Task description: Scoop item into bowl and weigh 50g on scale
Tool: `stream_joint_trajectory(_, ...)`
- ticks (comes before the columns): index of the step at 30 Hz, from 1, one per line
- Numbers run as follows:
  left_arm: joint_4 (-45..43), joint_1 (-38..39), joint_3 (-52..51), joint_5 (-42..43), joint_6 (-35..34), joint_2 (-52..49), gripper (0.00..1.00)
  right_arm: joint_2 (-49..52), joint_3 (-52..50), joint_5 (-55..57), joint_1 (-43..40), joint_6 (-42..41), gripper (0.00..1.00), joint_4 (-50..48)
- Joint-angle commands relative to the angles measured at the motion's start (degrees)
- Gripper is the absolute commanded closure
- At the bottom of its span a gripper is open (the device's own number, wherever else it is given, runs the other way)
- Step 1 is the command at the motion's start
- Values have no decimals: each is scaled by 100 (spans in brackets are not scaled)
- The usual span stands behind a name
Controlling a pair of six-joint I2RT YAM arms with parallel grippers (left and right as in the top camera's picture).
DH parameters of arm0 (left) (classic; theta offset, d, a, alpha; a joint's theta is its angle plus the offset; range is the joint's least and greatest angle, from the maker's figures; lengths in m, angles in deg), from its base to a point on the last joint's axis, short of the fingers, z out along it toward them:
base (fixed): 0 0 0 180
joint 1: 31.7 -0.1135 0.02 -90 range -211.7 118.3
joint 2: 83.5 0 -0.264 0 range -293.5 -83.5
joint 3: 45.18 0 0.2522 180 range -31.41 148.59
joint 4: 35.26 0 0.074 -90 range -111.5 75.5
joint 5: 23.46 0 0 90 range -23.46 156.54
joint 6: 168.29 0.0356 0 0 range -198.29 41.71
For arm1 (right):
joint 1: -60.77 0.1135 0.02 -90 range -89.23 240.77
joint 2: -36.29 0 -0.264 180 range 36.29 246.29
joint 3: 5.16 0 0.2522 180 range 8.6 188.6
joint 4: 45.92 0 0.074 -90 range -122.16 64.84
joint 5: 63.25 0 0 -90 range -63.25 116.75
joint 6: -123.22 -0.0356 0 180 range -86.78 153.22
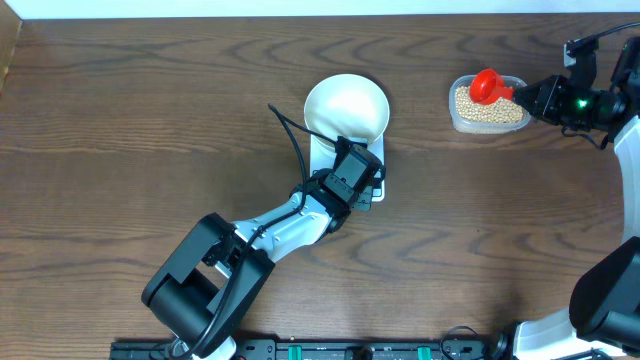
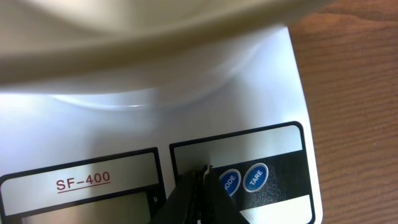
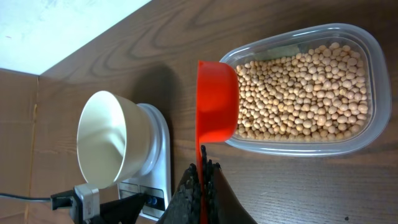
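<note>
Both claws closed | right claw [image 3: 202,171] grips scoop [image 3: 217,102] handle, cup over beans [image 3: 298,87] in tub [image 3: 376,74] | left claw [image 2: 204,171] at scale [image 2: 186,118] buttons [image 2: 255,177], contact unclear | empty bowl [image 1: 346,107] on scale, leftward from scoop

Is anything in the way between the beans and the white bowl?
No. Only bare table lies between the beans and the bowl. The left gripper sits at the scale's buttons, off that path.
</note>
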Motion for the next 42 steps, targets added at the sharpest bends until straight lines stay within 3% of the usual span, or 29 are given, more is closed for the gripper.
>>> stream_joint_trajectory(1,326,-74,-181,-271,-136,-385,93,-26,72,-37,-48,98,99,9)
stream_joint_trajectory(23,450,-63,-186,-247,-256,-496,93,-26,72,-37,-46,138,99,26)
stream_joint_trajectory(32,393,-7,-186,-249,138,-553,93,-26,72,-37,-46,138,99,28)
stream_joint_trajectory(42,317,11,-186,-295,79,-1032,92,-26,72,-37,-48,157,99,50)
